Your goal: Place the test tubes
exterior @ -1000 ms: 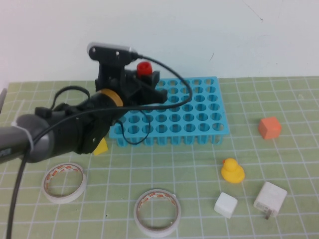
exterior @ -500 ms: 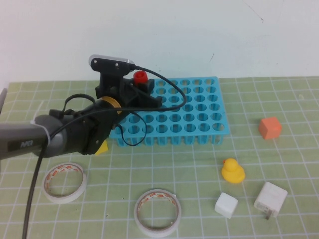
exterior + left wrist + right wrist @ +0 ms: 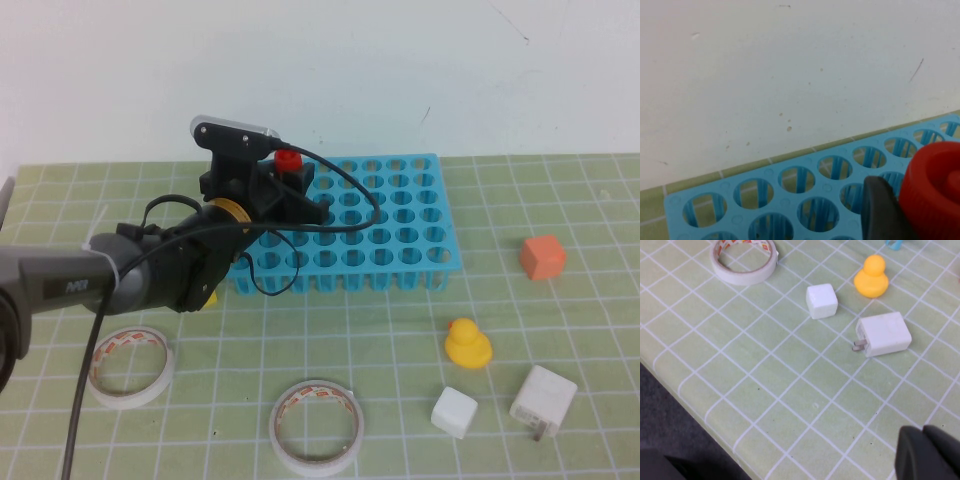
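A blue test tube rack [image 3: 400, 225] with many round holes stands at the back middle of the green grid mat. My left gripper [image 3: 289, 185] hovers over the rack's back left part, shut on a test tube with a red cap [image 3: 289, 161]. In the left wrist view the red cap [image 3: 935, 190] sits against one dark finger [image 3: 879, 210], above the rack's holes [image 3: 800, 180]; the tube's body is hidden. My right gripper [image 3: 927, 455] is shut and empty, low over the mat near its front edge; it is out of the high view.
On the mat lie two tape rolls [image 3: 128, 366] [image 3: 316, 424], a yellow duck [image 3: 467, 343], a white cube [image 3: 453, 411], a white charger [image 3: 542, 401], an orange block [image 3: 542, 256] and a yellow piece [image 3: 209, 296] partly hidden under the left arm. A white wall stands behind.
My left gripper has carried the red-capped tube a little to the right and lower over the rack's back left holes. The right gripper has stayed put.
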You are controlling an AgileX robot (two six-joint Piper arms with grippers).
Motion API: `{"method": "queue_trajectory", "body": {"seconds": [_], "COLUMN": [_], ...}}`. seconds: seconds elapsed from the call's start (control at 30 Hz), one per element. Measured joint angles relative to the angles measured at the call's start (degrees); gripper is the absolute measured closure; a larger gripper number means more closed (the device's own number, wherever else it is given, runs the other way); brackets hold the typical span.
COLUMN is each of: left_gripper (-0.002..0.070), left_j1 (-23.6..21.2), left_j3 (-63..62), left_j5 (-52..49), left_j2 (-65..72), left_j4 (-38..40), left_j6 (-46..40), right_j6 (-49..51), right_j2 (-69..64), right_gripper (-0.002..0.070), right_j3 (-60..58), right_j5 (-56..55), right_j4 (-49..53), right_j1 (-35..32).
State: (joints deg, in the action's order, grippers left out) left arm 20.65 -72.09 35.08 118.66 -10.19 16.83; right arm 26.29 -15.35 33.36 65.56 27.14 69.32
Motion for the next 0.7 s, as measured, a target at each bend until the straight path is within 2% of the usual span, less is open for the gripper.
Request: {"method": "queue_trajectory", "body": {"seconds": [0.7], "left_gripper": [0.0445], "left_j1": [-0.3], "left_j3": [0.0], "left_j5": [0.1], "left_j2": [0.2], "left_j4": [0.1], "left_j6": [-2.8], "right_j6": [0.0], "right_j2": [0.1], "right_gripper": [0.0678], "right_j3": [0.0], "right_j5": [0.2], "right_j4": [0.0], "right_j1": [0.0]}}
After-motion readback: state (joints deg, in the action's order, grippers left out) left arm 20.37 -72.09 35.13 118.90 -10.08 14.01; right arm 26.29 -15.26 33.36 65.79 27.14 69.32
